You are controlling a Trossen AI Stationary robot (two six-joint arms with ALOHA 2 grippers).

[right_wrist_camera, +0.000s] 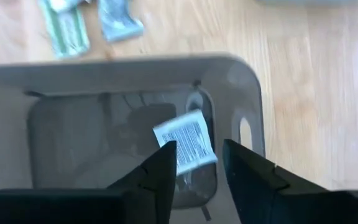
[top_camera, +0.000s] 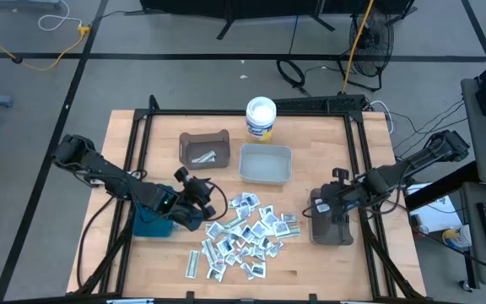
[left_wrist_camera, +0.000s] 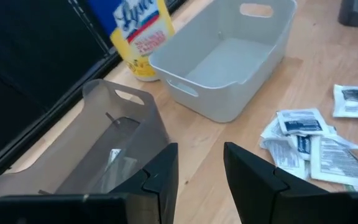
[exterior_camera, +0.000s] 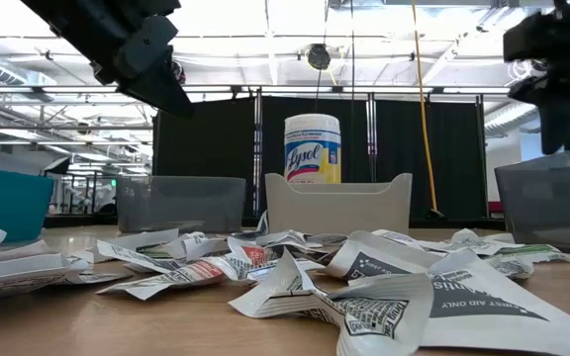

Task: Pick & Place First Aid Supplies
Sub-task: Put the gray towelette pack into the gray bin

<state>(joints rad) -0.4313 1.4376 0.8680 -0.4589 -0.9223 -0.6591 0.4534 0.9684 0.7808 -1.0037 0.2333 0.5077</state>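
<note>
Centrally, we see the first aid supplies (top_camera: 247, 236) heaped on the table (top_camera: 327, 262); the left gripper (top_camera: 212, 201), fingers parted and empty, hovers at their ten o'clock; the right gripper (right_wrist_camera: 194, 163), likewise parted, hangs over a grey bin (right_wrist_camera: 253, 93) containing one white packet (right_wrist_camera: 185, 142).

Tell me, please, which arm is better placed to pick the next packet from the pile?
Probably the left: the left gripper hangs open beside the packets, empty. The right gripper is over the grey bin, open, with a packet below it.
</note>
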